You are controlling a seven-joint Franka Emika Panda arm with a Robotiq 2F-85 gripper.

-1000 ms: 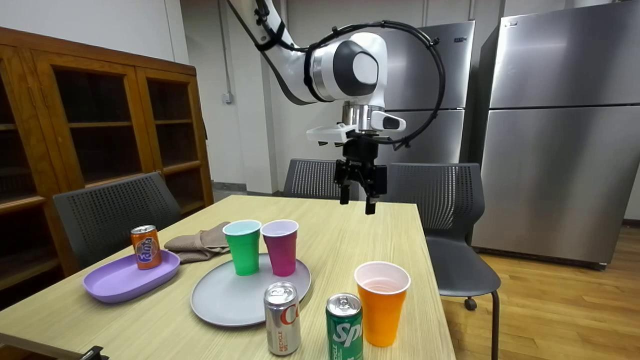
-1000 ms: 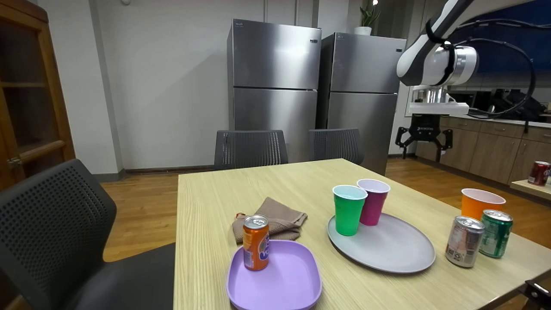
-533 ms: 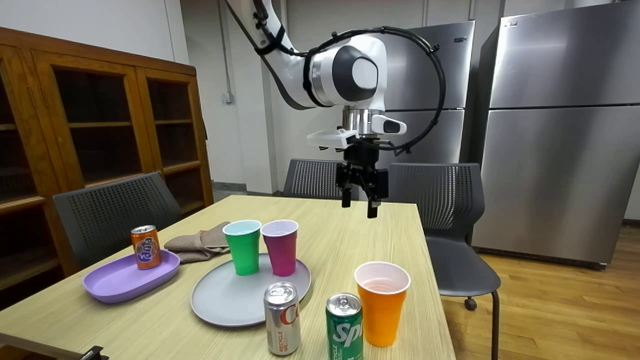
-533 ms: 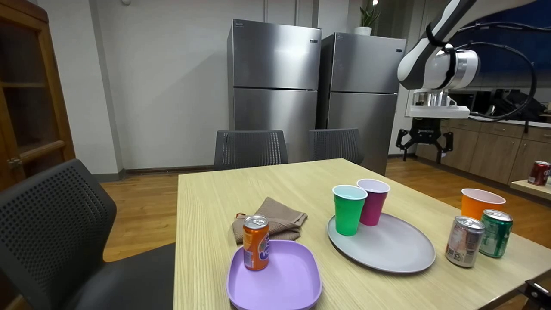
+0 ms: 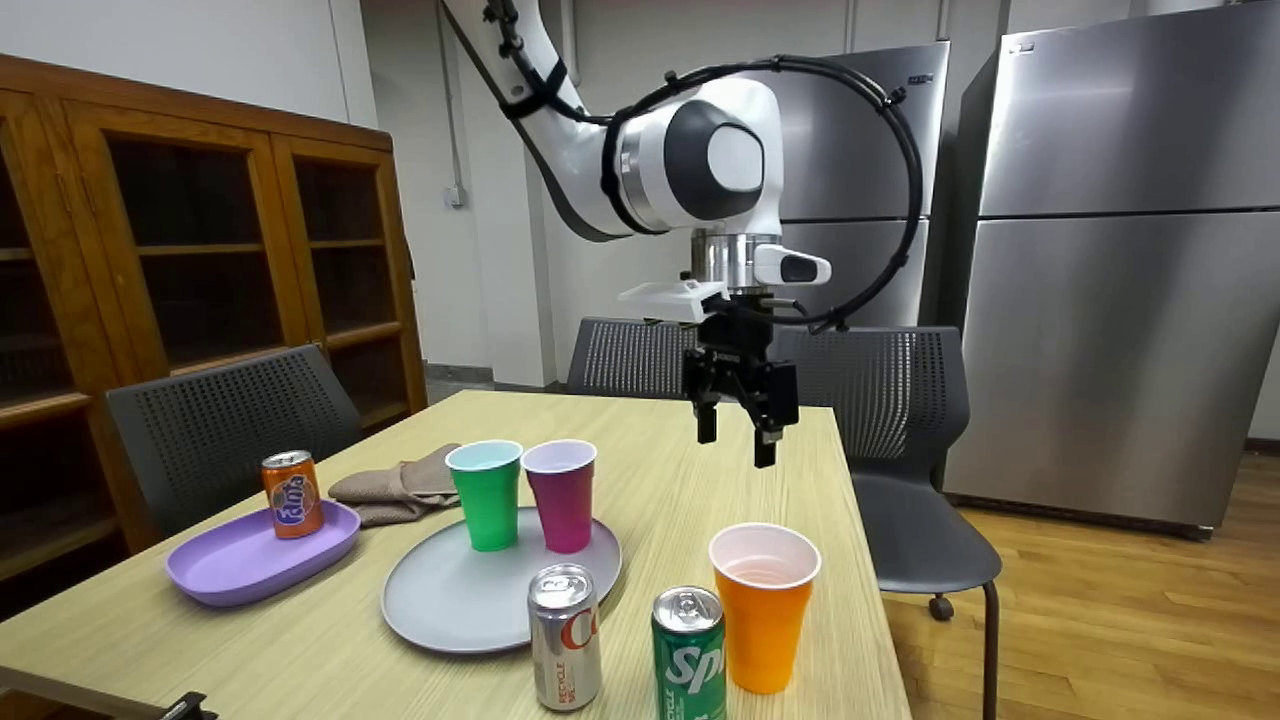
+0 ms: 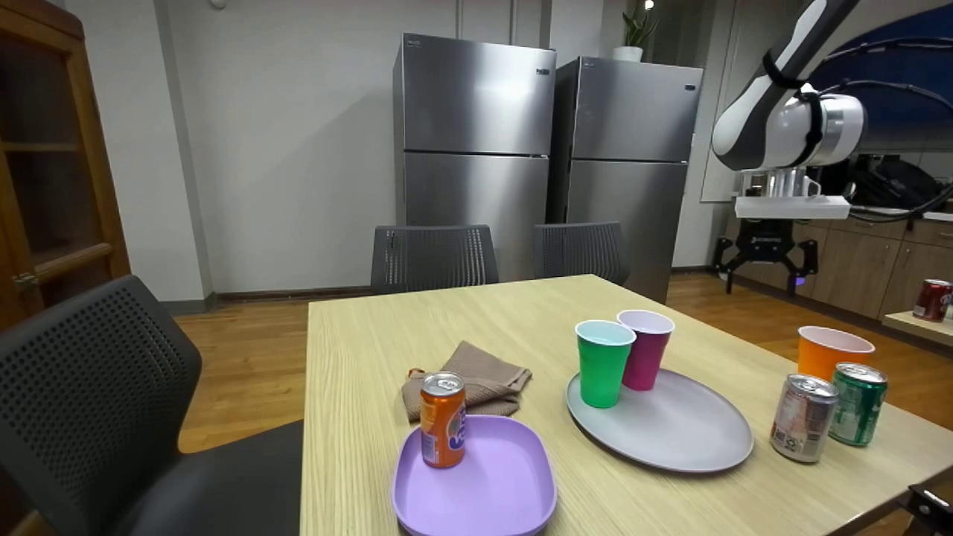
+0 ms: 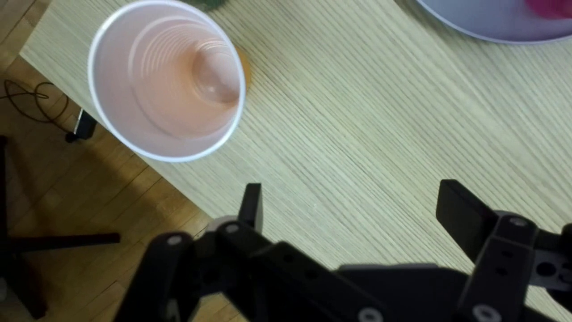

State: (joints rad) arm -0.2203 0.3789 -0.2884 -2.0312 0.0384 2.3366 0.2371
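The gripper [image 7: 351, 197] hangs over the table [image 7: 339, 116], its jaws spread wide with nothing between them; the orange cup [image 7: 147, 98] stands ahead and to the left of the jaws in the wrist view, near but apart. The chief risk, I judge, is height; should the jaws slide across at rim level, one could catch the lip and topple it; as it stands near the table's edge, an outward shove might send it to the floor [image 7: 143, 197]; a shove away from the jaws could knock the Sprite [image 5: 689, 655], just past it, or the silver can [image 5: 563, 640]; its wall looks thin, so a hard pinch might buckle it; whether it holds liquid I cannot tell. The table has pale wood grain; ahead and right of the jaws, the plate [image 6: 689, 432] bears the green cup [image 6: 603, 372] and magenta cup [image 6: 645, 359]; farther off are tray [image 6: 499, 491], Fanta [image 6: 444, 432] and cloth [image 6: 484, 372]; behind the jaws, in an exterior view, stand chairs [image 5: 880, 390] and fridges [image 5: 1110, 330].
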